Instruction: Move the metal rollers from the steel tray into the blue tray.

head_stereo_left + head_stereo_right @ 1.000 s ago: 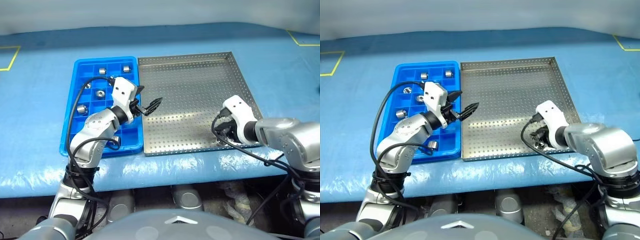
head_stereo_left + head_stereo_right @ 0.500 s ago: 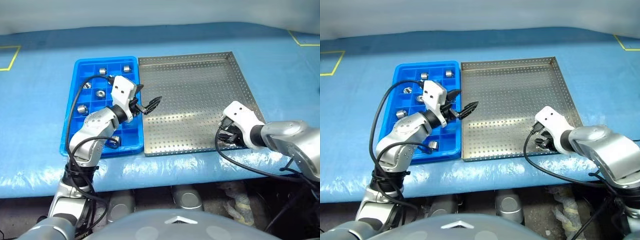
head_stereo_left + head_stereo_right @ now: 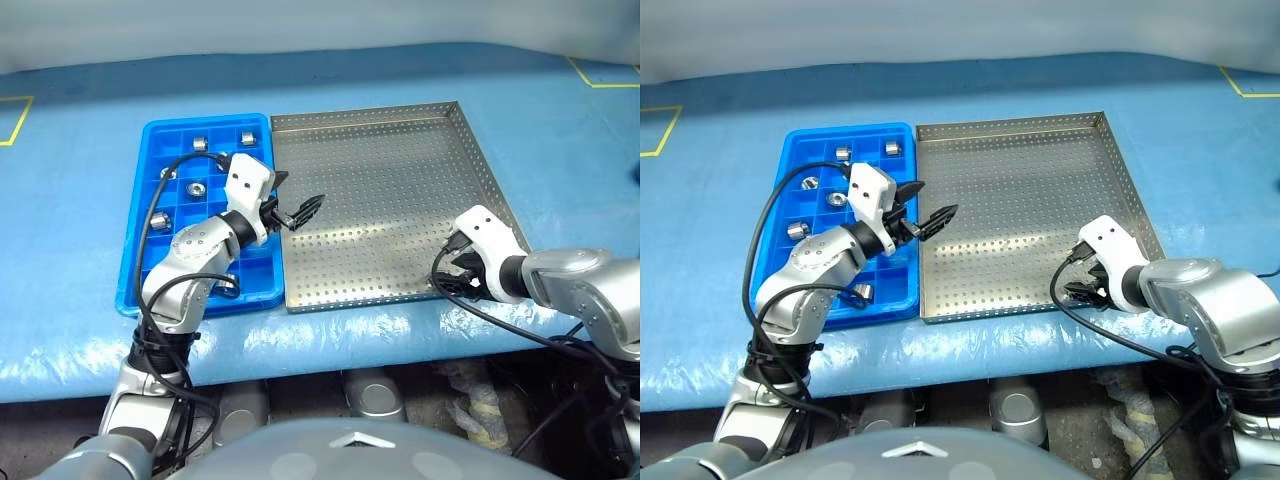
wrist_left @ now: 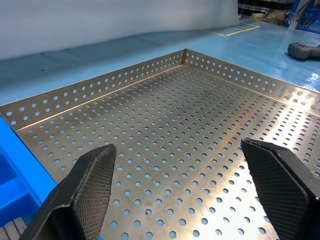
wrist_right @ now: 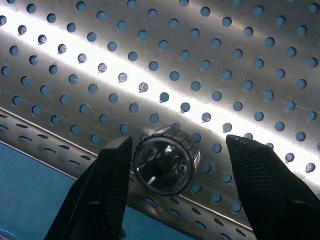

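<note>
One metal roller [image 5: 165, 161] lies on the steel tray [image 3: 380, 180] just inside its front rim, near the front right corner. My right gripper [image 3: 455, 279] points down over it and is open, one finger [image 5: 102, 192] close beside the roller and the other finger [image 5: 265, 187] apart from it. Several more metal rollers [image 3: 198, 186] sit in compartments of the blue tray [image 3: 210, 123], which lies against the steel tray's left side. My left gripper [image 3: 301, 209] hovers level over the steel tray's left edge, open and empty, its fingers [image 4: 92, 192] wide apart.
Both trays rest on a table covered in blue sheeting [image 3: 80, 250]. Yellow tape marks [image 3: 20, 115] lie at the far left and far right. A black cable [image 3: 170, 175] loops from my left arm over the blue tray.
My right gripper has opened and drawn back toward the steel tray's front right corner. The left arm has stayed where it was.
</note>
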Tool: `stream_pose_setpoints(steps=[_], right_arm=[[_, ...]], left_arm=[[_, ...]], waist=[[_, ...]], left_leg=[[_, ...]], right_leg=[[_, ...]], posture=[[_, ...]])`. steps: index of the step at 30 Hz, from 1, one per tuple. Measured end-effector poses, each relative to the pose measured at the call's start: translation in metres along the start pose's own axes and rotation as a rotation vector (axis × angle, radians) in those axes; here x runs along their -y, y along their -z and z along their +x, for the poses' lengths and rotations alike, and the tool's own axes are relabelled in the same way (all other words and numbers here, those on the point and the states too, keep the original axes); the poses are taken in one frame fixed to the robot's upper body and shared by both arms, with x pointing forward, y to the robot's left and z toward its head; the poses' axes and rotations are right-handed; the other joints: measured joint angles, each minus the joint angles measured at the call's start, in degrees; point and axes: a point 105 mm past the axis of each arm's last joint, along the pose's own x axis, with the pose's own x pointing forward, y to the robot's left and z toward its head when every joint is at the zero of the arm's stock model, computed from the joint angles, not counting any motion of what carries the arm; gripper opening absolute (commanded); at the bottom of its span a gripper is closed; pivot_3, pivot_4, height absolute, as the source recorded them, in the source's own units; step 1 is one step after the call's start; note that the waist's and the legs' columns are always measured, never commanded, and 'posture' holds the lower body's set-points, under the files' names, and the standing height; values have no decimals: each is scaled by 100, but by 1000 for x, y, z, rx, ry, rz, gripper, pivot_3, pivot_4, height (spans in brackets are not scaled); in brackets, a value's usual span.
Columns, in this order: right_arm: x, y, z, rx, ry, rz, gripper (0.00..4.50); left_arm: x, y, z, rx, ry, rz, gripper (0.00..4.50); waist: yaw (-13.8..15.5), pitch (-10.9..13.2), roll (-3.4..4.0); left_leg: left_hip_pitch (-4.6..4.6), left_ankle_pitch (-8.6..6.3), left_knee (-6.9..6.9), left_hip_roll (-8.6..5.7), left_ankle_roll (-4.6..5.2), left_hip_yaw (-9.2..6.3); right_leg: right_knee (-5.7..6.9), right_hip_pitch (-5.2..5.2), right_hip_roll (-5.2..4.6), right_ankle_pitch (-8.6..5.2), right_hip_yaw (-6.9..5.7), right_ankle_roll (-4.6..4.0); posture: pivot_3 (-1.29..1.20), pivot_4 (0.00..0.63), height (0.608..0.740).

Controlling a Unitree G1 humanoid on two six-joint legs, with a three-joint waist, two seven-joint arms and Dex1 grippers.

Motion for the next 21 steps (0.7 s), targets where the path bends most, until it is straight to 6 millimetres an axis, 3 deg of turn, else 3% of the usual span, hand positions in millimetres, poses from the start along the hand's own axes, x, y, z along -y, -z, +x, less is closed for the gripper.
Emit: stream_pose_setpoints(steps=[11,17,21], right_arm=[[10,9,4,-49,10,66,3148],[9,12,7,-67,-2,79,1646],[9,11,7,-67,-3,77,1616]], left_arm=[[-1,3,-1,-9,-10,-1,4354],[-2,4,-2,-11,-18,-3,4354],[-2,5,-2,-12,-21,-4,4354]], waist=[[92,0,0],[160,0,0],[161,0,-1]], left_leg=[[-1,-1,-1,0,2,0],[-1,-1,-1,0,2,0],[1,-1,2,0,2,0]], right_leg=[[-3,0,0,0,0,0],[-3,1,0,0,0,-1],[-2,2,0,0,0,1]], posture=[[-214,150,740],[-209,150,740],[-209,150,740]])
